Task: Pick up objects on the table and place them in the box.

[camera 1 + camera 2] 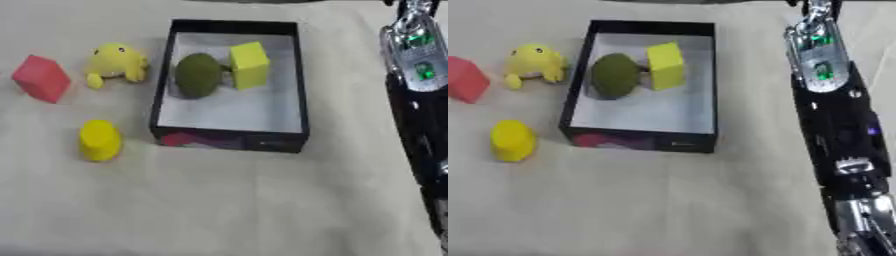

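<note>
Your tabletop [227, 205], under a pale cloth, carries everything. The black box [303, 80] with its pale floor sits at the centre, reaching toward twelve o'clock. Your right arm [837, 125] runs down the three o'clock edge, black with a silver section and green lights near the top. Its hand seems to lie past the lower edge of the right eye view, so I cannot tell whether those fingers are open or curled. Your left hand shows in neither view.

Inside the box lie a dark green rounded object [198, 75] and, touching it on its three o'clock side, a yellow block [249, 65]. Both sit in the twelve o'clock half.

Three things wait outside, all on the nine o'clock side: a red block [40, 78] farthest out, a yellow toy with eyes [115, 62] just beside the box wall, and a yellow cylinder-like piece [99, 140] toward seven o'clock.

The risks, as I judge them:
- Reaching across with the right arm could catch the box wall and drag the box.
- The toy sits close to that wall, so fingers may nudge the box while closing.
- The rounded yellow piece may roll if touched off-centre.
</note>
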